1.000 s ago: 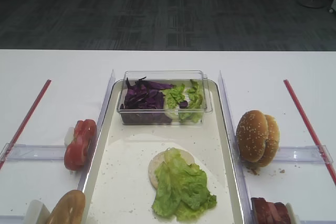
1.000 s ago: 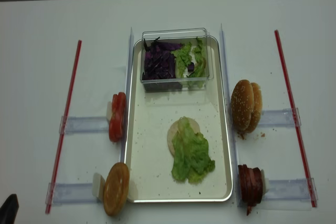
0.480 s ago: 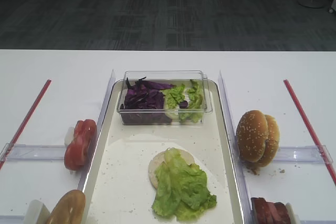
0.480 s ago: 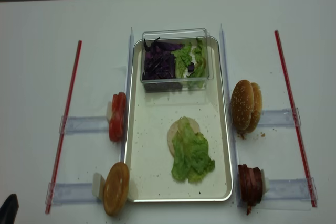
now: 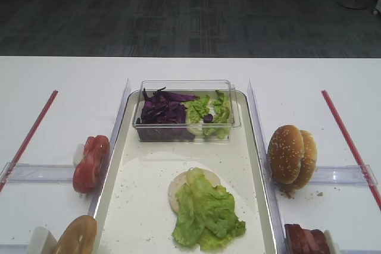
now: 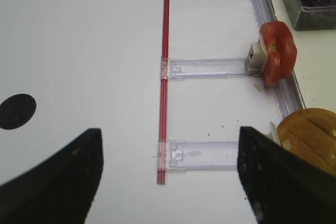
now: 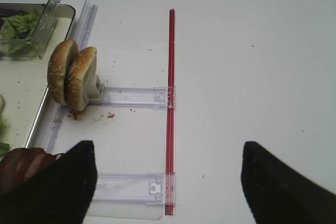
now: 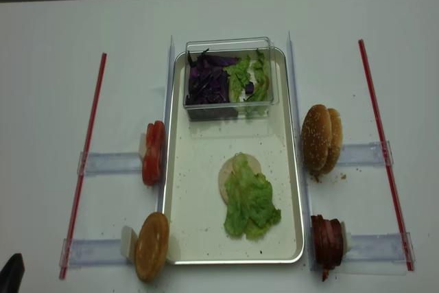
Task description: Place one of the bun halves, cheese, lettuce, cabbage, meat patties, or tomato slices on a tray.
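The lettuce (image 5: 205, 212) (image 8: 250, 204) lies on the tray (image 5: 119, 176) (image 8: 195, 228), covering most of a pale bun disc (image 5: 174, 190). Cabbage (image 5: 162, 111) fills a clear tub at the tray's far end. Tomato slices (image 5: 90, 163) (image 6: 276, 51) stand left of the tray, sesame bun halves (image 5: 290, 154) (image 7: 71, 74) right of it, and meat patties (image 5: 306, 239) (image 7: 21, 163) at the near right. No cheese shows. My left gripper (image 6: 168, 182) hangs open and empty over the table's left side. Open and empty too, my right gripper (image 7: 168, 182) is over the right side.
The clear tub (image 5: 186, 86) also holds green leaves. A smooth golden bun (image 5: 74, 236) (image 6: 310, 137) stands near left. Red strips (image 5: 30, 135) (image 5: 348, 141) and clear plastic racks (image 5: 41, 172) (image 7: 134, 96) lie on the white table either side of the tray.
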`<state>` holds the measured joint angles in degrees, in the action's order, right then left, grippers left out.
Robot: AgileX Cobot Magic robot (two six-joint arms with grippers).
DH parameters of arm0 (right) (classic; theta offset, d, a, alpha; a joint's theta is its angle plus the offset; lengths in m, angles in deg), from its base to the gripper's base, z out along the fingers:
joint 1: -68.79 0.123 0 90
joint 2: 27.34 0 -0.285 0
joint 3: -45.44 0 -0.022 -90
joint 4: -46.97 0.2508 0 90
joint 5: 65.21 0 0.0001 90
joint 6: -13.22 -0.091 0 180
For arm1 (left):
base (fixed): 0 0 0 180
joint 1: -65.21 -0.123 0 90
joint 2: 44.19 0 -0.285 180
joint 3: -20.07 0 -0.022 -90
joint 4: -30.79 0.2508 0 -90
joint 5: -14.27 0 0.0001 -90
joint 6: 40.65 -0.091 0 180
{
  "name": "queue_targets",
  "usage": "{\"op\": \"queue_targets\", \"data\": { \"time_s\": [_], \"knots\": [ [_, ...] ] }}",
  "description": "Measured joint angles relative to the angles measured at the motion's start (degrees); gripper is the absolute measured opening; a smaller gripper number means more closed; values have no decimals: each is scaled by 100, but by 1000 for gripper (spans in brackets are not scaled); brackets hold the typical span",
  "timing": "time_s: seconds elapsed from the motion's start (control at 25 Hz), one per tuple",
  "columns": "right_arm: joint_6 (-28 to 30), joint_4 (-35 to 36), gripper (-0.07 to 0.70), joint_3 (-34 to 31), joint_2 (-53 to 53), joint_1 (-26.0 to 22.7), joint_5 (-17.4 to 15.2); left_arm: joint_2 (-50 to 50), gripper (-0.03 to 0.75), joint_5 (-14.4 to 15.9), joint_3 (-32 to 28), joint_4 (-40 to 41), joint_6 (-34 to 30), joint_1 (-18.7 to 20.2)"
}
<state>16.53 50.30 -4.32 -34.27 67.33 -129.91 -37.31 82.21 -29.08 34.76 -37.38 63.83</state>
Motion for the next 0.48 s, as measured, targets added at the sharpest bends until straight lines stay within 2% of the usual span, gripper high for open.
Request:
{"op": "queue_targets", "data": {
  "time_s": [0.48],
  "knots": [
    [0, -10, 585, 0, 0, 0, 0, 0, 491, 0, 0, 0, 0, 0]
  ]
}}
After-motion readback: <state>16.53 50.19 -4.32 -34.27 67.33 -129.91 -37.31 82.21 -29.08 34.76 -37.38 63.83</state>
